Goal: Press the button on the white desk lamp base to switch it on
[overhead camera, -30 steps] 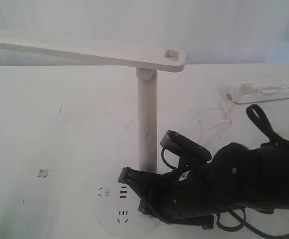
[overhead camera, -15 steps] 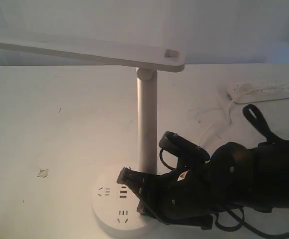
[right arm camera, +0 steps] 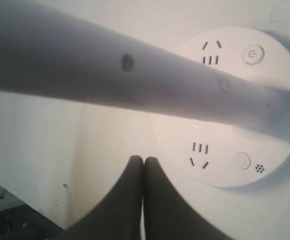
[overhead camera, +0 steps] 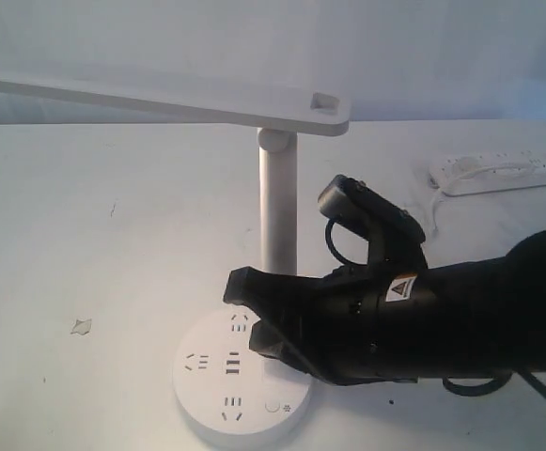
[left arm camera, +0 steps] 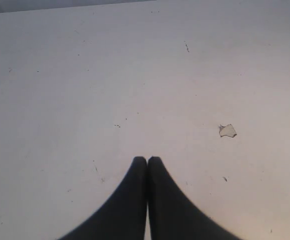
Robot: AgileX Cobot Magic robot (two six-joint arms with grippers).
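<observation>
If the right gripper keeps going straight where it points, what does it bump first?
Probably the lamp: the right gripper points down and left, toward the lamp post and its round base. Depth is unclear, though.

The right arm [overhead camera: 460, 315], black and bulky, stretches in from the right edge of the exterior view, held roughly level. Its right gripper [overhead camera: 238, 286] points down and left, fingers [right arm camera: 132, 185] pressed flat together. The left gripper [left arm camera: 147, 161] shows two dark fingers [left arm camera: 127, 200] likewise closed, meeting tip to tip.
</observation>
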